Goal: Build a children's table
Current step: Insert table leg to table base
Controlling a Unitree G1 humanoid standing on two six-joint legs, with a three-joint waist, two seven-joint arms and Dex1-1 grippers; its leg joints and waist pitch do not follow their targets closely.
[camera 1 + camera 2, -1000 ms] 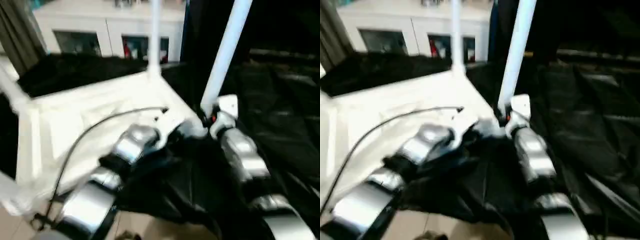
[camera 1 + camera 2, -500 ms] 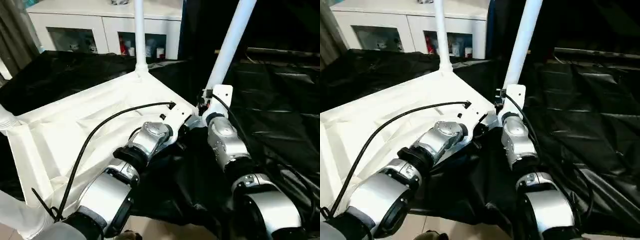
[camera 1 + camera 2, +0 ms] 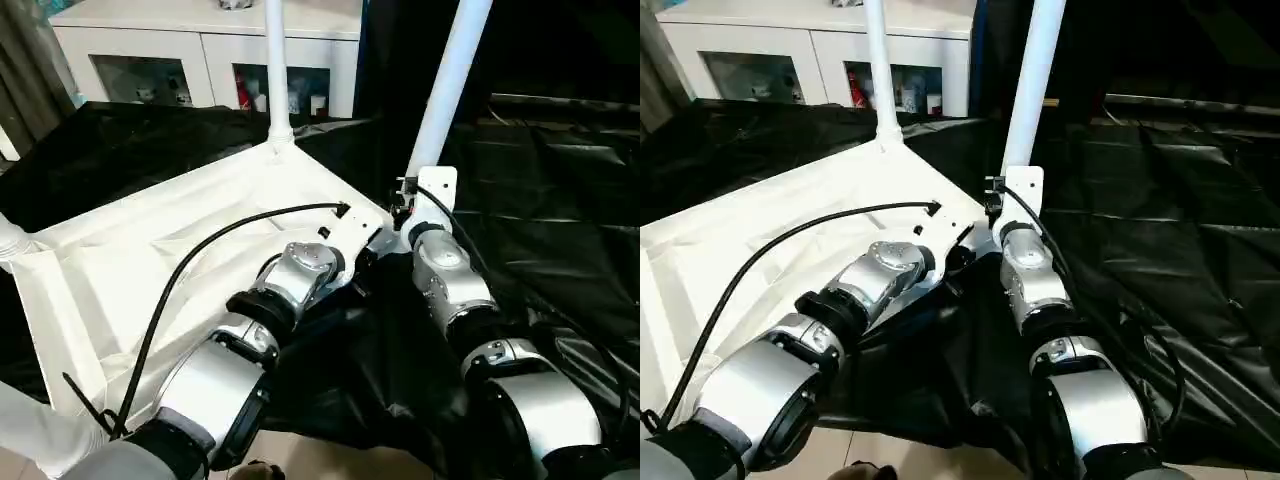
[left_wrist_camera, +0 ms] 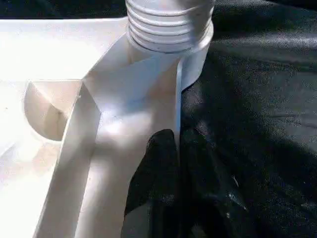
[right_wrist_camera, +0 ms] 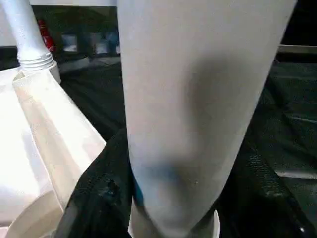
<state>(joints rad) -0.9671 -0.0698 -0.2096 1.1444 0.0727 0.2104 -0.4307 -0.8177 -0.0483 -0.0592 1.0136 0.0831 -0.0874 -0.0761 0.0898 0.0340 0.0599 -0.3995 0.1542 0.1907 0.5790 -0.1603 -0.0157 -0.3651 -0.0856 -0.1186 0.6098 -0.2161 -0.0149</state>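
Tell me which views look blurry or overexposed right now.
Right wrist view: the leg is so close that it is soft and featureless. Left wrist view: the tabletop rim is glaring white, with the fingers dark and blurred. Both eye views are sharp.

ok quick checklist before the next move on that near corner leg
1. Right gripper closed around near leg: ok.
2. Left gripper shut, pinching the table top rim beside that corner socket: ok.
3. Near leg threaded fully home: cannot tell, threads still show above the socket.
4. Far leg upright in its corner: ok.
5. Black sheet bunched under the forearms: not ok.
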